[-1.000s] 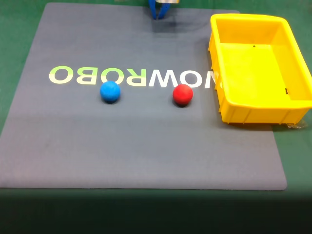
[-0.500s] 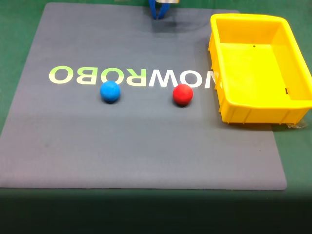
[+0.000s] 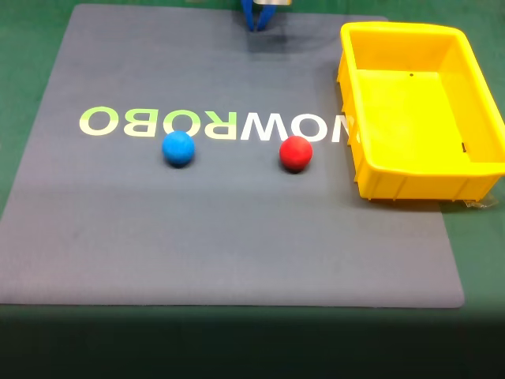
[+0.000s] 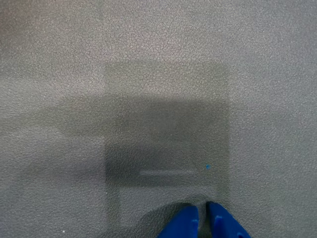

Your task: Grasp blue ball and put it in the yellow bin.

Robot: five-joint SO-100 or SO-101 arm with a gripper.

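Claw (image 4: 202, 218) first: from the wrist view I read its two blue tips as nearly together with only a thin slit between them, holding nothing, with bare grey mat (image 4: 158, 74) beneath; in the fixed view it sits at the mat's far edge (image 3: 257, 16). I judge the reach has not begun; the blue ball (image 3: 178, 148) rests on the mat under the printed lettering, well apart from the red ball (image 3: 296, 153) (the one to avoid) and the yellow bin (image 3: 371, 186) at the right. Next I must spread the tips and descend over the ball.
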